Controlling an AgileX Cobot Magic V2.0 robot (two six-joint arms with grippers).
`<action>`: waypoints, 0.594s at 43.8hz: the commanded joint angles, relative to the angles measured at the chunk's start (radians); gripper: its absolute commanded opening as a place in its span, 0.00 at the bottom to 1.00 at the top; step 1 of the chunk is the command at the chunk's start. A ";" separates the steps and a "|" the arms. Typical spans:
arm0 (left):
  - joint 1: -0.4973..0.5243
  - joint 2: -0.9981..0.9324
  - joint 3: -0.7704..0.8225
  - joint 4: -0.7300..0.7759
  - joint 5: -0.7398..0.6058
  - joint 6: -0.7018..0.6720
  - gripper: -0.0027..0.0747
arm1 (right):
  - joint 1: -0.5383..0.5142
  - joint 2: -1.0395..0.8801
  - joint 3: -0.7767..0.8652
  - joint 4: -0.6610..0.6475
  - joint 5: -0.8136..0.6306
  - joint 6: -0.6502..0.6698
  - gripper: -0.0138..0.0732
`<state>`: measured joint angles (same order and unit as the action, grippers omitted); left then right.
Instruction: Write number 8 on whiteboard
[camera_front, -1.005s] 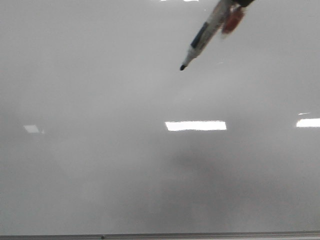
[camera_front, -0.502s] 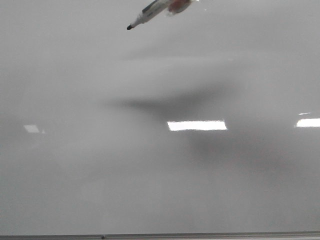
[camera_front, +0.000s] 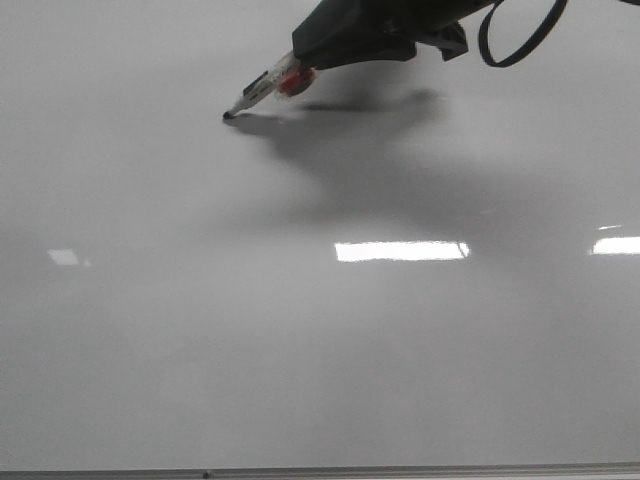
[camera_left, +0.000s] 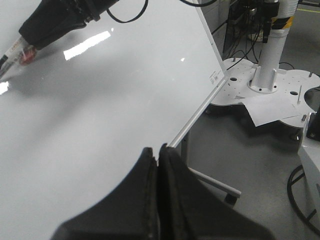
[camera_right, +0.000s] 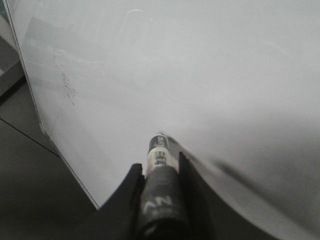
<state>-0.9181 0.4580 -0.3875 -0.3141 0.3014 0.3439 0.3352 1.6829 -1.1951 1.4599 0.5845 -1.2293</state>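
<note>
Board (camera_front: 200, 330) fills front view, glossy pale grey, stands upright; no 8 on it yet. Bright rectangular light reflections mid-board, thin metal edge along lower side. Marker (camera_front: 258, 92) tip touches board upper centre-left, marker tilted, soft shadow spreading right of it. Right claw (camera_front: 300, 72) clenched on marker, red patch at the grip; dark arm body and a black cable loop (camera_front: 520, 40) cut off at top edge. Right wrist view: fingers (camera_right: 134, 186) flank marker barrel (camera_right: 159, 159), small print on its label, unreadable; faint scuffs near board corner. Left claw (camera_left: 159, 160) closed on nothing, held by the board's edge, well apart from marker. Room in left wrist view: grey floor, white pedestal base (camera_left: 265, 85) with sheet of paper, cables behind, small label on board frame (camera_left: 214, 76), too small to read
</note>
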 joint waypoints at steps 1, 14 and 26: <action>-0.008 0.004 -0.029 -0.015 -0.082 -0.008 0.01 | 0.012 -0.010 -0.048 0.054 0.002 -0.017 0.08; -0.008 0.004 -0.029 -0.015 -0.082 -0.008 0.01 | 0.018 0.021 -0.031 0.000 -0.020 -0.017 0.09; -0.008 0.004 -0.029 -0.015 -0.082 -0.008 0.01 | -0.050 -0.070 0.114 -0.028 -0.061 -0.026 0.09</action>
<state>-0.9181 0.4580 -0.3875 -0.3141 0.3010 0.3439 0.3241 1.6818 -1.0964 1.4260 0.5789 -1.2318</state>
